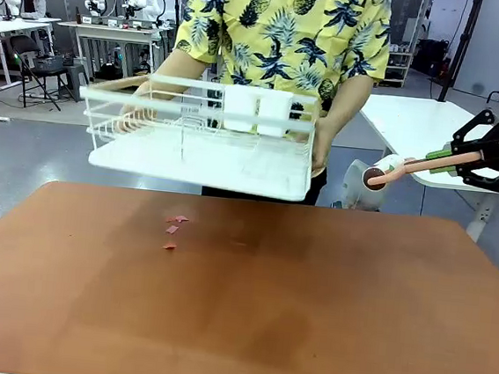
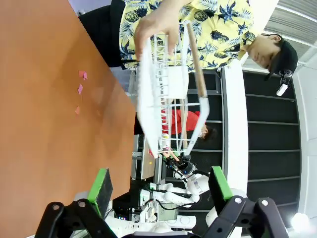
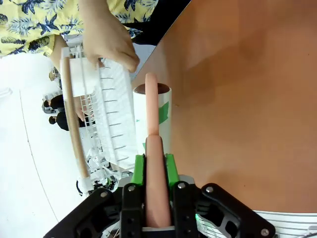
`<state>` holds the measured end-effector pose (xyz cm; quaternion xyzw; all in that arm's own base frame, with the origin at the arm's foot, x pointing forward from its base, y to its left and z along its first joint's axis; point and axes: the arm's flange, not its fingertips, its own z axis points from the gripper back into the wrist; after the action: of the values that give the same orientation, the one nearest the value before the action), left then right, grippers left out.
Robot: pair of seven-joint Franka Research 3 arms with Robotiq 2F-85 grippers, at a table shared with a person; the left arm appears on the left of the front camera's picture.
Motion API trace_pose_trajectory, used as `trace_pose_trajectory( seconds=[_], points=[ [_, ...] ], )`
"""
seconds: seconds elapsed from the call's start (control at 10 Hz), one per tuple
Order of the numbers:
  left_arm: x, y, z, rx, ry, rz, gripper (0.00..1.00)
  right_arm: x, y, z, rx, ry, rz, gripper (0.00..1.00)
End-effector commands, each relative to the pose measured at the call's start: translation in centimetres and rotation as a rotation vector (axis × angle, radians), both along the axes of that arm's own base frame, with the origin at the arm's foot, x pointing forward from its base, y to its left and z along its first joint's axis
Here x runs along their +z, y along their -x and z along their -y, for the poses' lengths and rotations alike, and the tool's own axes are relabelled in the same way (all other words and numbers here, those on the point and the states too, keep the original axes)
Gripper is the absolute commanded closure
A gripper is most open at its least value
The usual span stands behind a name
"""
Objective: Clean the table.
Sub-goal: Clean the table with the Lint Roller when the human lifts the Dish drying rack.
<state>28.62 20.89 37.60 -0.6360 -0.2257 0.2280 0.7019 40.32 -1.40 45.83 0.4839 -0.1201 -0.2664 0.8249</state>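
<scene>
1. Table (image 1: 308,316): reddish-brown top, wide and bare apart from the litter in item 5. It takes up the whole near half of the front view.
2. Dish rack (image 1: 199,160): white wire. A person (image 1: 282,31) at the far side holds it in both hands, lifted clear above the table's far edge and not touching the top.
3. Lint roller (image 1: 406,169): pink handle, white paper head. It hangs in the air off the table's far right corner, beyond the edge. The long axis runs from the gripper toward the robot's left and slightly down, head leading, so it already aims across the table.
4. Grippers: the right gripper (image 1: 442,161) is clamped tight on the roller's handle. The right wrist view shows the green pads pinching it on both sides (image 3: 154,163). The left gripper (image 2: 161,186) stands wide open with nothing between its pads.
5. Pink scraps (image 1: 173,230): four small bits in a loose line, left of centre on the table's far part, just below the rack's near edge.
6. Judgement: the scraps lie well apart from the roller head, off to its left and across the middle. The right arm would need a long leftward reach, then a drop of the head flat onto the top. The raised rack looks clear of that path.
</scene>
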Motion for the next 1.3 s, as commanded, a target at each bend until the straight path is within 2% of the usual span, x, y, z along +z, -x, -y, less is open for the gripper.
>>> trace_pose_trajectory(
  seconds=[0.0,1.2],
  points=[
    [0.15,0.43,-0.17,-0.015,-0.009,0.019,0.00,0.16,0.11,-0.15,0.005,-0.004,0.002,1.00],
    [0.15,0.43,-0.17,-0.015,-0.009,0.019,0.00,0.16,0.11,-0.15,0.005,-0.004,0.002,1.00]
  ],
)
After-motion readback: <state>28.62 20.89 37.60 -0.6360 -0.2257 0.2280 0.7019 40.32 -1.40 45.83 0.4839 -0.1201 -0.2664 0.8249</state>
